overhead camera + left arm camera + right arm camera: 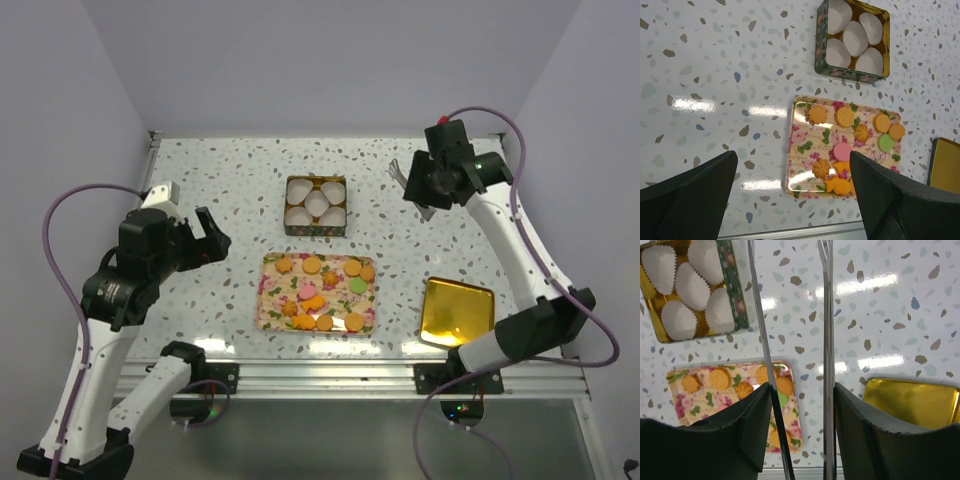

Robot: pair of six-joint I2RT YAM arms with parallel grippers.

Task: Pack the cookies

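Note:
The cookies, mostly orange with a pink and a green one, lie on a floral tray at the table's front centre; they also show in the left wrist view and the right wrist view. My right gripper hangs high at the back right, half open around metal tongs whose two blades stick out apart between its fingers. My left gripper hovers open left of the tray, with nothing between its fingers.
A floral tin lined with several white paper cups stands behind the tray. Its gold lid lies at the front right, near the table edge. A metal rail runs along the near edge.

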